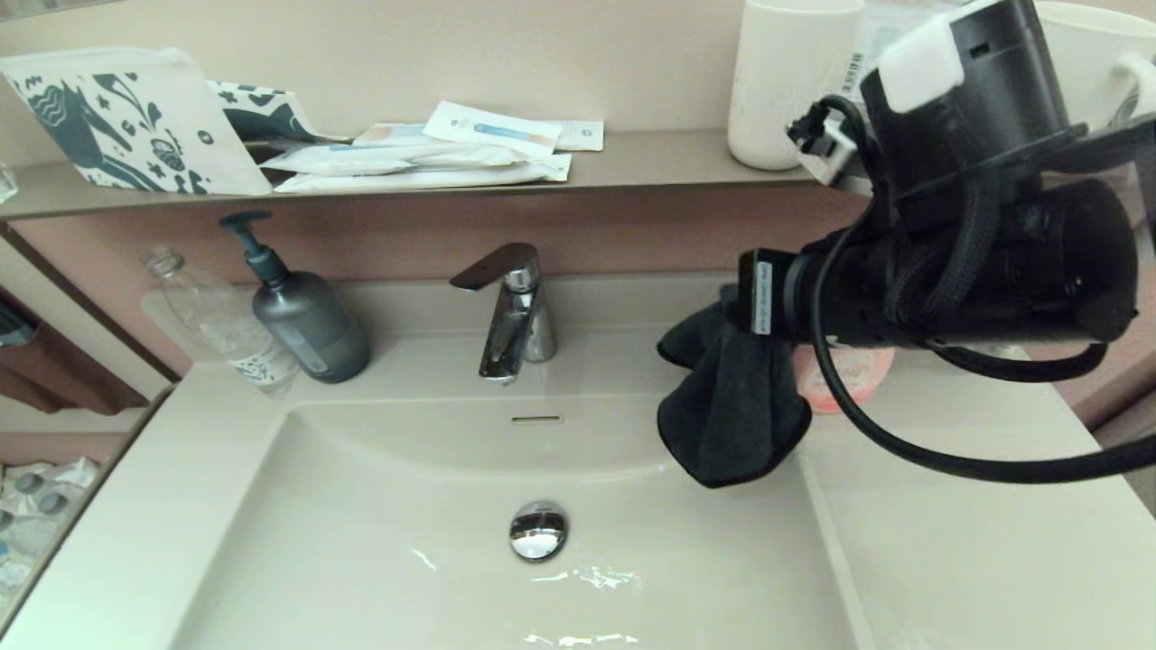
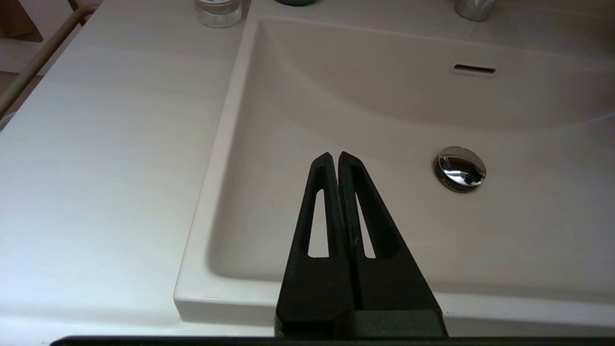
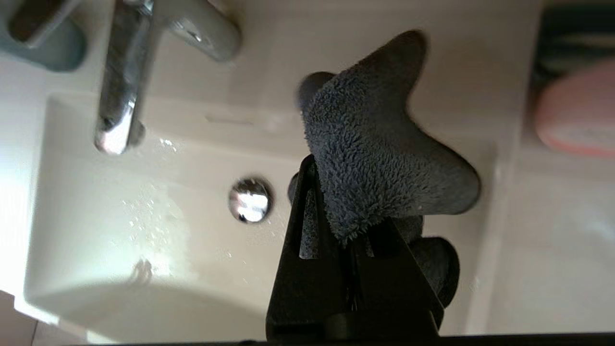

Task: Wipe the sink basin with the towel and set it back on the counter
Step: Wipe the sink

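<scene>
My right gripper [image 3: 331,185] is shut on the dark charcoal fluffy towel [image 1: 733,406], which hangs bunched in the air over the back right corner of the cream sink basin [image 1: 379,542]. In the right wrist view the towel [image 3: 379,144] covers one finger and droops past the tips. The chrome drain plug [image 1: 538,530] and overflow slot [image 1: 536,419] lie to the towel's left. The counter [image 1: 975,542] wing on the right is bare near the front. My left gripper [image 2: 335,156] is shut and empty above the basin's [image 2: 336,105] front left part.
A chrome faucet [image 1: 510,311] stands at the back ledge. A grey pump bottle [image 1: 307,325] and a clear bottle [image 1: 221,325] are at back left. A pink soap item [image 1: 853,375] sits to the right of the towel. Water drops glisten in the basin near the drain.
</scene>
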You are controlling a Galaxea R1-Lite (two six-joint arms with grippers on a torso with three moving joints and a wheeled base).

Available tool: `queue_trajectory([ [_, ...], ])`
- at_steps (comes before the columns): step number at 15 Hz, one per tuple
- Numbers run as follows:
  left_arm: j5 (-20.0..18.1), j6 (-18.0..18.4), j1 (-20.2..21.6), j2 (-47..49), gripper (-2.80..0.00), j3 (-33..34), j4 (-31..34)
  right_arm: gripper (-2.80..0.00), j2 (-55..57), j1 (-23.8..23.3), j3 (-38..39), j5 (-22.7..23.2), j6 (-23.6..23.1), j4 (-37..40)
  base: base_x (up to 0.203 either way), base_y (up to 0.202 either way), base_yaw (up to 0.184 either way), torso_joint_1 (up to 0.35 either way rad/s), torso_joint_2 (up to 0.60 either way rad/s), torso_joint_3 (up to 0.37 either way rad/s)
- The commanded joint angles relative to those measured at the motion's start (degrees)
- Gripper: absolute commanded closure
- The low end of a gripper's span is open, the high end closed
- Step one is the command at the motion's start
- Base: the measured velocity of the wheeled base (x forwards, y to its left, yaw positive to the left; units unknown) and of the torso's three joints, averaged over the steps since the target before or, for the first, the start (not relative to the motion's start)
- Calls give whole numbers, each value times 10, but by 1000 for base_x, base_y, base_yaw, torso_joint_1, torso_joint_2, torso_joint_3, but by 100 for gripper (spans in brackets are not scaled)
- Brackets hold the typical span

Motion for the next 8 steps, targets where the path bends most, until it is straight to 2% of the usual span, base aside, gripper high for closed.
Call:
queue_trajectory([
  [1, 0, -1, 0, 1, 0, 0, 0, 0, 38, 3, -30, -1, -4, 1, 0, 0, 0, 0, 0, 0],
  [4, 0, -1, 0, 1, 0, 0, 0, 0, 74, 3, -37, -3, -15, -17, 0, 0, 0, 0, 0, 0],
  [8, 0, -1, 0, 1, 0, 0, 0, 0, 100, 10, -38, -29, -21, -58, 0, 0, 0, 0, 0, 0],
])
